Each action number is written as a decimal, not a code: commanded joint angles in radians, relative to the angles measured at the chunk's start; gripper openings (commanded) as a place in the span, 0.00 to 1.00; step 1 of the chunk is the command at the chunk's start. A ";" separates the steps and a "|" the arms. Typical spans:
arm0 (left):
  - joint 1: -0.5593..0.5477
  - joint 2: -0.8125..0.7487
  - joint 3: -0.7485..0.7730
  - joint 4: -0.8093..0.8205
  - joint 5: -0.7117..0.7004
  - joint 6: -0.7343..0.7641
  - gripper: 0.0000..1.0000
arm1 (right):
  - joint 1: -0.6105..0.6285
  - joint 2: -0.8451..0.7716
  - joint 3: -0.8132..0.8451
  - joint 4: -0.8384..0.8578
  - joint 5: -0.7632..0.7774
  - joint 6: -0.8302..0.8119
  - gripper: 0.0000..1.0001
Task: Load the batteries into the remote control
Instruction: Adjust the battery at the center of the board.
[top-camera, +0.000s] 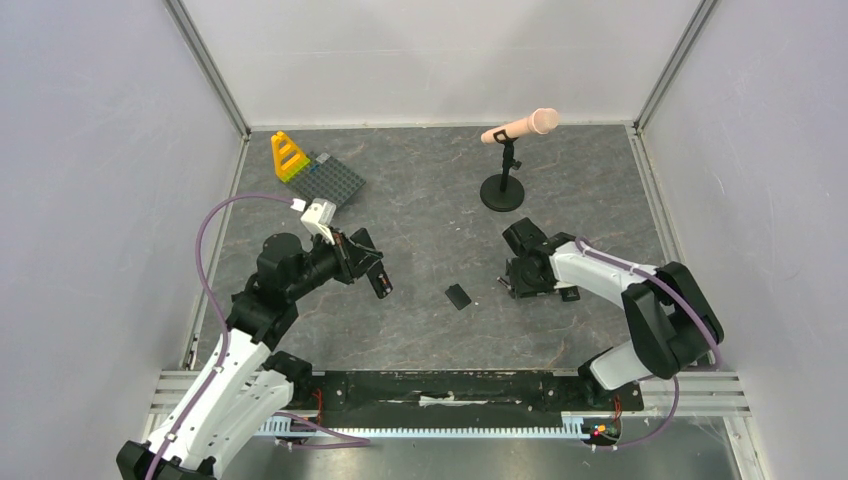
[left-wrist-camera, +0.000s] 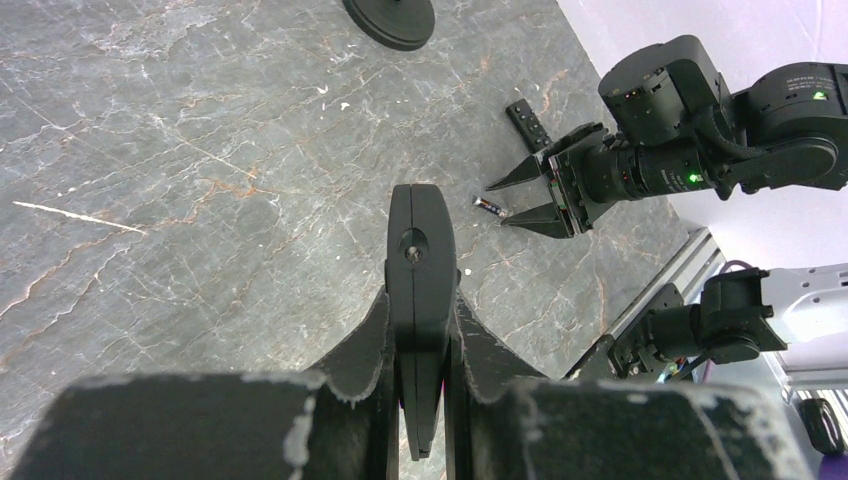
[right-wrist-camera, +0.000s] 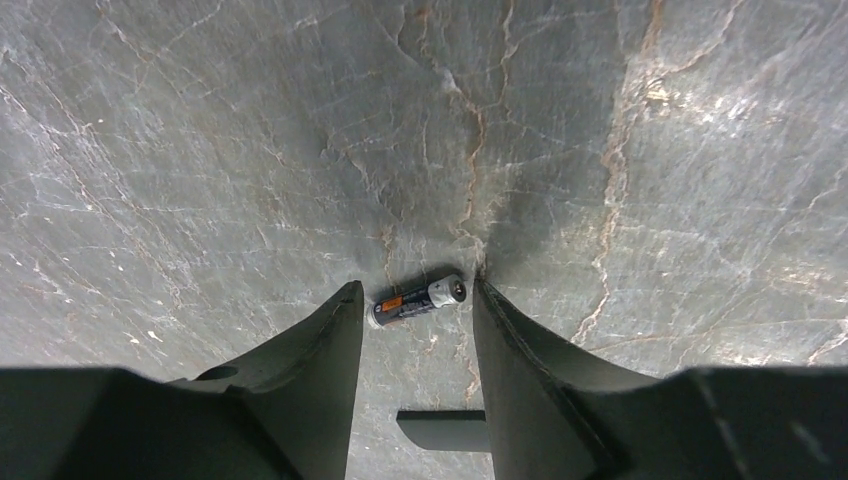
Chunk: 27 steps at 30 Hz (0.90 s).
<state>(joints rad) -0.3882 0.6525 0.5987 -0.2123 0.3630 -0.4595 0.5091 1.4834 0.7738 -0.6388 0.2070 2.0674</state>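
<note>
My left gripper (top-camera: 366, 264) is shut on the slim black remote control (left-wrist-camera: 420, 262), gripping it edge-on above the table; the remote also shows in the top view (top-camera: 378, 277). One battery (right-wrist-camera: 417, 300), dark with an orange band and a silver end, lies on the table between the open fingers of my right gripper (right-wrist-camera: 415, 292). The tips are at table level on either side of it, apart from it. The left wrist view shows this battery (left-wrist-camera: 490, 206) just left of the right gripper (left-wrist-camera: 522, 198). A small black cover (top-camera: 458, 296) lies between the arms.
A black remote with buttons (left-wrist-camera: 527, 122) lies beside the right gripper. A microphone on a round-based stand (top-camera: 503, 185) stands at the back. A grey brick plate (top-camera: 330, 180) with a yellow piece (top-camera: 288, 157) is at the back left. Grey walls enclose the table.
</note>
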 joint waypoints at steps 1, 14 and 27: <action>0.001 -0.011 -0.001 0.005 -0.030 0.032 0.02 | -0.004 0.047 0.047 -0.053 0.022 0.270 0.45; 0.001 -0.017 -0.001 -0.004 -0.048 0.036 0.02 | -0.006 0.055 0.057 -0.072 0.063 0.253 0.18; 0.002 -0.013 0.000 -0.009 -0.062 0.039 0.02 | 0.003 0.084 0.175 -0.143 0.063 0.141 0.53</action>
<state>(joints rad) -0.3885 0.6472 0.5983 -0.2390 0.3157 -0.4591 0.5076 1.5532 0.9089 -0.7410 0.2554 2.0727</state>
